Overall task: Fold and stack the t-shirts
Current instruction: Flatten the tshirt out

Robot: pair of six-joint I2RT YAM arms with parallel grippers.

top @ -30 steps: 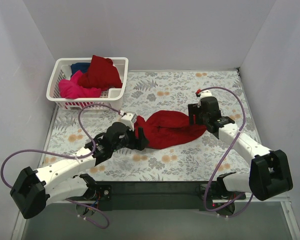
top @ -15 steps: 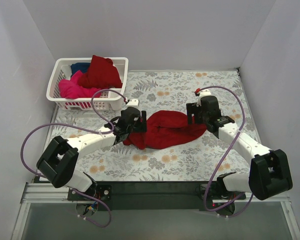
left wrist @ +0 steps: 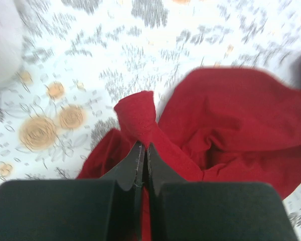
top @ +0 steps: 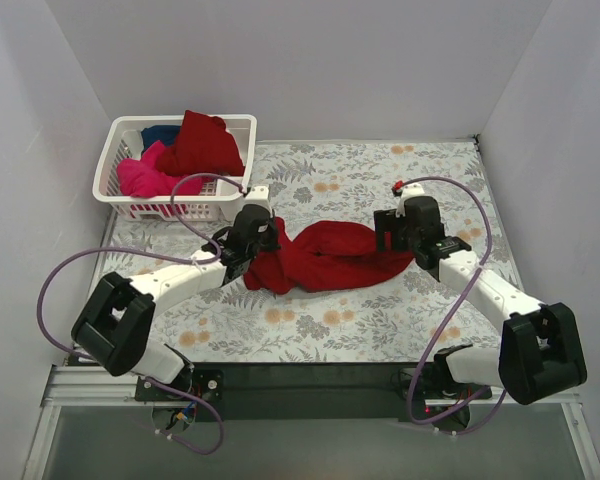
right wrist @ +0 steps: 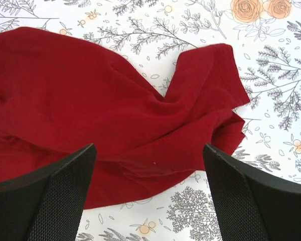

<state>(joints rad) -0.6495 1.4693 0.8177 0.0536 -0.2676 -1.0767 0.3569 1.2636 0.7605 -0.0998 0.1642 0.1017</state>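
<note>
We stretch the left arm (top: 180, 280) low, left gripper (left wrist: 143, 150) clamped on a fold of the dark red t-shirt (left wrist: 231, 115); the right gripper (right wrist: 148, 150) hovers spread wide over its sleeve (right wrist: 210, 75).

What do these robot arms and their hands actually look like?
The left arm and right arm are white tubes with chunky black joints, each trailing a looping purple cable. The left hand and right hand each have two black fingers; the right's look finely meshed. A small red part sits by the right wrist.
</note>
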